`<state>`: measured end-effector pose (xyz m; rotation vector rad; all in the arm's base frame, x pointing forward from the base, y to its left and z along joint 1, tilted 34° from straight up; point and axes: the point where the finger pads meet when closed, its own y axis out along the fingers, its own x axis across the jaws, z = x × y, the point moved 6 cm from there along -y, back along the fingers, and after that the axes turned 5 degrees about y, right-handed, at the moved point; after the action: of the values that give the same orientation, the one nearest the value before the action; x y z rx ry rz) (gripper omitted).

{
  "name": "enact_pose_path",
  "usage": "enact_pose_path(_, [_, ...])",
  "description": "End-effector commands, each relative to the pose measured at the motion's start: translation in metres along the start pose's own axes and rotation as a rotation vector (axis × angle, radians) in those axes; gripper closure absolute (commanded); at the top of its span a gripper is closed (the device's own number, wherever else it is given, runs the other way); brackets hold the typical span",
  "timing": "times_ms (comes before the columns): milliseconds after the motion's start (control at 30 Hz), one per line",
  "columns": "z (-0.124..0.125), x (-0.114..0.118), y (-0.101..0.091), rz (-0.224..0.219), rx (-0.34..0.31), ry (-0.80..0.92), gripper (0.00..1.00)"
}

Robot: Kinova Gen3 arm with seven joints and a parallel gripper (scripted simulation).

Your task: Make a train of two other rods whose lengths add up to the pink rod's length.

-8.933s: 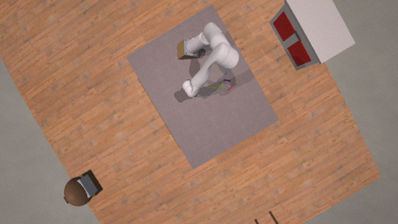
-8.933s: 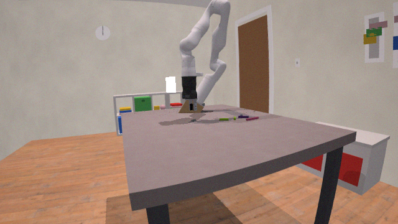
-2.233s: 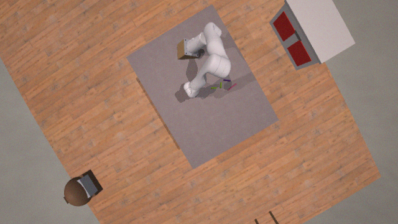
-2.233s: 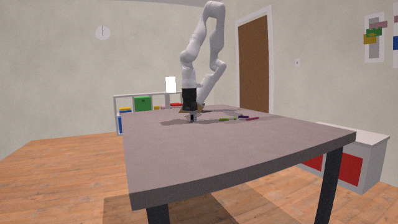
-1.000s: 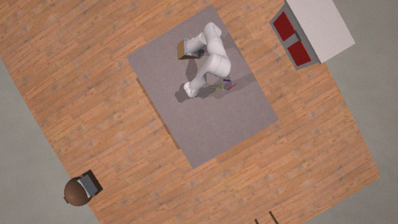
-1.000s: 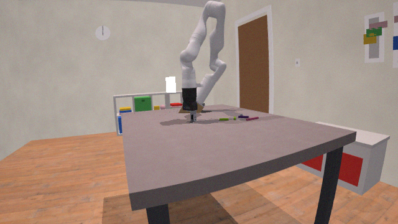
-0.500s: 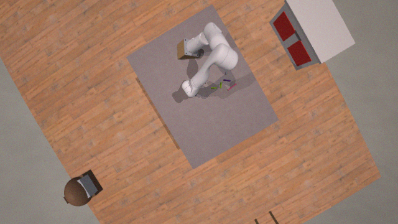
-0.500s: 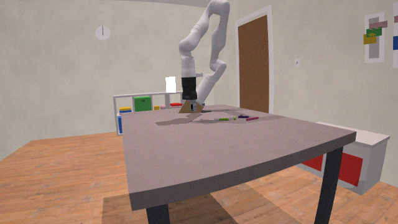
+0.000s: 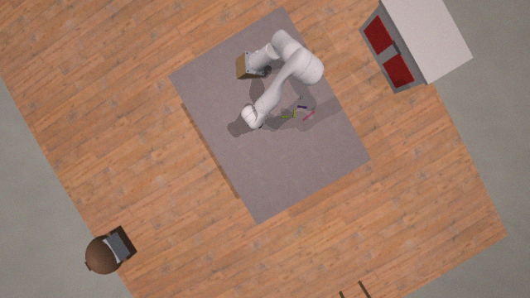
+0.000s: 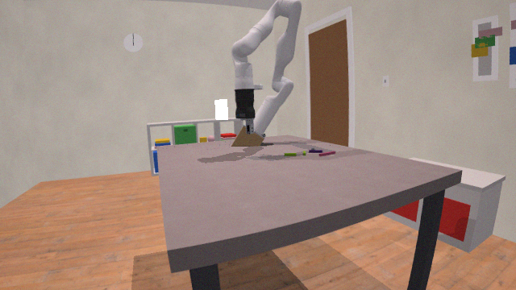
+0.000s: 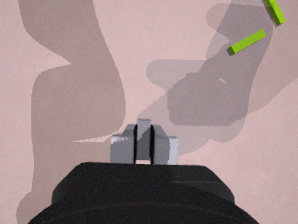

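While the lamp (image 10: 221,109) is glowing on the shelf (image 10: 197,122) behind the arm (image 9: 286,79) (image 10: 285,48), two lime rods are lying near each other at an angle on the table (image 9: 265,178) (image 10: 282,189): one (image 9: 285,117) (image 10: 290,155) (image 11: 247,42) nearer the gripper (image 10: 249,132) (image 11: 143,138), the other (image 9: 294,112) (image 10: 304,153) (image 11: 275,11) between it and the purple rod (image 9: 302,107) (image 10: 315,151). Beyond them, the pink rod (image 9: 309,116) (image 10: 327,153) is resting flat and slanted. The gripper is hovering above the table, its fingers standing slightly apart and pinching a grey rod (image 11: 143,137).

Grey rod (image 11: 144,135) now lifted up
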<state>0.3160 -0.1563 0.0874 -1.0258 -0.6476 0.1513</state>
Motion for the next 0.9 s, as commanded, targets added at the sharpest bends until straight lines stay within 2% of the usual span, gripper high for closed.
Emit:
enact_pose_path(0, [-0.001, 0.000, -0.002, -0.001, -0.005, -0.001, 0.76])
enact_pose_path(267, [0.001, 0.006, -0.002, 0.000, -0.005, 0.006, 0.76])
enact_pose_path(333, [0.007, 0.022, -0.002, 0.001, -0.006, 0.023, 0.76])
enact_pose_path(533, [0.039, 0.090, -0.002, -0.001, -0.005, 0.094, 0.76])
enact_pose_path(600, [0.039, 0.090, -0.002, -0.001, -0.005, 0.094, 0.76])
enact_pose_path(700, [0.046, 0.102, -0.002, -0.003, -0.004, 0.107, 0.76])
enact_pose_path(867, [0.047, 0.103, -0.002, -0.003, -0.004, 0.108, 0.76])
